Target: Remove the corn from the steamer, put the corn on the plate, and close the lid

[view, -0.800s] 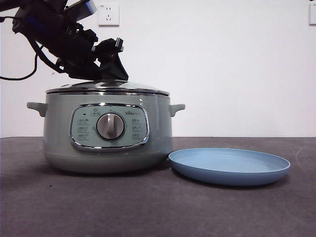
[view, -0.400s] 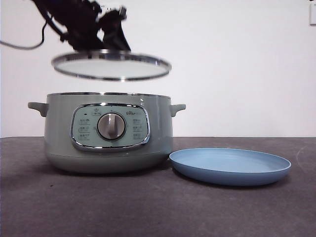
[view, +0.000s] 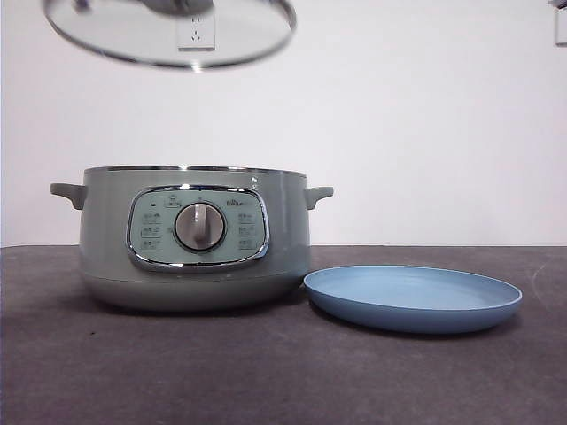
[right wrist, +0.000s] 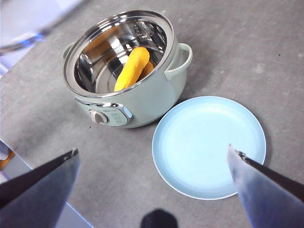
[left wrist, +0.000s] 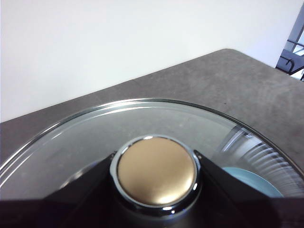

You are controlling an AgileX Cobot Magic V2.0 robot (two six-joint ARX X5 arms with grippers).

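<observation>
- Glass, domed and steel-rimmed, the lid [view: 168, 35] hung high above the left part of the table [view: 283, 372], well clear of the pot and tilted slightly.
- In the left wrist view the left gripper [left wrist: 156, 178] had its two black jaws pressed against either side of the lid's round knob [left wrist: 156, 171], pinching it; the knob looked brassy in that light.
- Below the lid stood the large round sage-green steamer [view: 195, 239], open at the top, with a chrome-framed control panel [view: 198, 227] and a central silver dial [view: 199, 227] facing the front camera, and a small handle on each side.
- Seen from the right wrist camera, the short yellow-orange corn cob [right wrist: 132, 69] lay inside the steamer's shiny steel bowl [right wrist: 102, 66], leaning against the inner wall.
- Just beside the steamer on the right sat the wide, shallow light-blue plate [view: 412, 298], nearly touching the steamer's base, with nothing on it.
- The right gripper [right wrist: 156, 183] hovered high above the steamer and plate, its two jaws spread wide apart and holding nothing.
- A white wall socket [view: 195, 31] showed through the lid's glass.
</observation>
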